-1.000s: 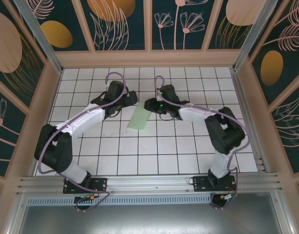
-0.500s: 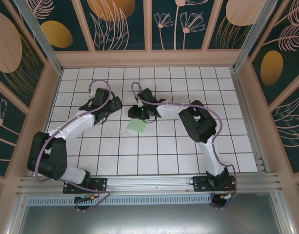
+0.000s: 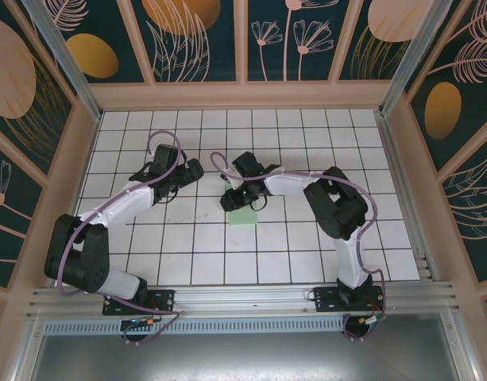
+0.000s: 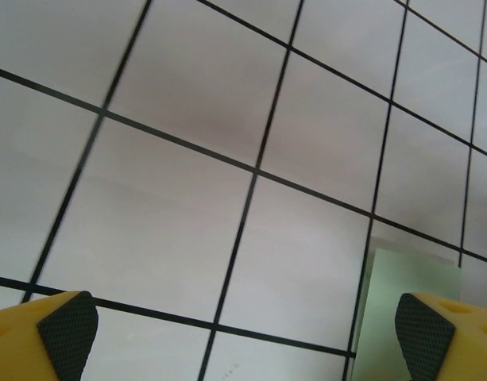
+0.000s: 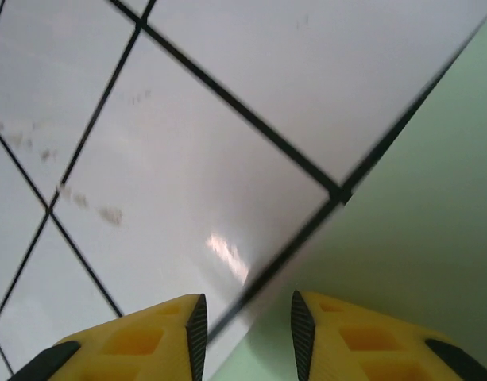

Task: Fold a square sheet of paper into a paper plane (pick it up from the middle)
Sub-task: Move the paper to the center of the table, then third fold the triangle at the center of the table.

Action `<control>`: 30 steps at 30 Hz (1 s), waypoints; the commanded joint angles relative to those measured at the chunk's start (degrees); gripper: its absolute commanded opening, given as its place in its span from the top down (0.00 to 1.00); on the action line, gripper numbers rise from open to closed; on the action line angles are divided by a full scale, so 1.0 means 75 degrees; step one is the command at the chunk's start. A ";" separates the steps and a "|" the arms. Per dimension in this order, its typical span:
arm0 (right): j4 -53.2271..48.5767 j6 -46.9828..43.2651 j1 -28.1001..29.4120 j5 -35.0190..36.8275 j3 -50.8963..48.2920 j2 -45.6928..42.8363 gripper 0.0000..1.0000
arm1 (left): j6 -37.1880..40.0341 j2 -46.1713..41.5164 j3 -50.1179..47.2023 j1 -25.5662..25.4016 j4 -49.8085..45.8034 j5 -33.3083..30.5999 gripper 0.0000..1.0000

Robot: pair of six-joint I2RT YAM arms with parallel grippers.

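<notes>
The sheet of paper [image 3: 247,216] is pale mint green and lies on the white tiled table near the middle, folded to about one tile wide. My right gripper [image 3: 238,202] hovers over its far left edge. In the right wrist view, the right gripper [image 5: 249,333] has its jaws partly open, and the paper [image 5: 434,198] runs its edge through the gap, touching neither pad. My left gripper [image 3: 194,171] is a tile or so to the left of the paper. In the left wrist view, that gripper [image 4: 247,329] stands wide open over bare tile, with a corner of the paper [image 4: 402,309] beside its right finger.
The table [image 3: 307,254] is a white grid of tiles with black lines, walled by pale wooden frames at the back and both sides. Both arms reach in over the middle rows. The near rows and the right side hold bare tiles.
The right gripper has swung left, then nearer and right, and the paper shifted with it and looks smaller. The left gripper pulled back left, away from the paper.
</notes>
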 commanded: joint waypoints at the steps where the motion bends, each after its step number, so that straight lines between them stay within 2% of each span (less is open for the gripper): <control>1: -0.0227 0.0161 -0.0150 0.0069 -0.0227 -0.0944 0.58 | 0.0069 -0.0018 -0.0220 0.0052 0.0611 0.0870 0.06; 4: 0.0503 0.1580 -0.0373 0.0253 -0.1057 -0.1945 0.49 | -0.0013 0.0022 -0.0438 0.0046 0.1200 0.1809 0.13; 9: 0.1331 0.3743 -0.0965 0.0568 -0.2810 -0.3667 0.38 | -0.0389 0.0161 -0.0823 -0.0048 0.2409 0.3315 0.33; 13: 0.2046 0.4739 -0.1352 0.0245 -0.3818 -0.4515 0.32 | -0.0609 0.0539 -0.0775 -0.0393 0.2940 0.3777 0.46; 21: 0.2932 0.5529 -0.1419 -0.0438 -0.4614 -0.4185 0.31 | -0.0798 0.1486 -0.0183 -0.0847 0.3152 0.3807 0.52; 30: 0.3255 0.5441 -0.1411 -0.0700 -0.4656 -0.3481 0.36 | -0.1062 0.2063 -0.0143 -0.0908 0.3455 0.3964 0.56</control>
